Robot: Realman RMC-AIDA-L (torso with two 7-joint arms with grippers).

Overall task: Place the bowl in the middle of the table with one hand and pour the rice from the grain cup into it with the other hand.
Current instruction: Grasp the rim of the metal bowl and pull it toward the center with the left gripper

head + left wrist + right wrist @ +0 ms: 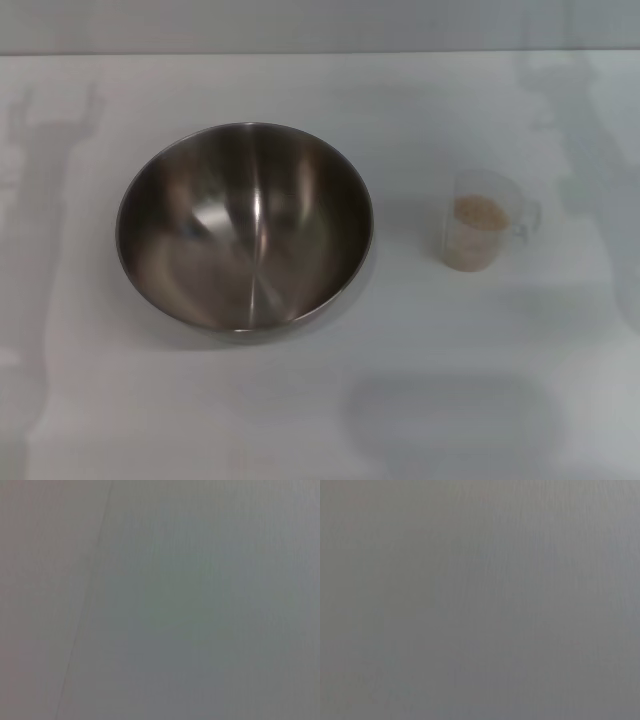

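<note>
Steel bowl shiny, left of rice-filled clear grain cup.

arms: none in head view
grippers: none in any view
wrist views: only a plain grey surface

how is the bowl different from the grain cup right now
The bowl is shiny steel, while the grain cup is clear plastic. The bowl is several times wider than the cup. The bowl is empty inside; the cup holds the rice. The cup has a side handle, and the bowl has none. The bowl sits left of the table's middle, the cup to its right. Both stand upright on the table, apart, with neither claw in view.
</note>
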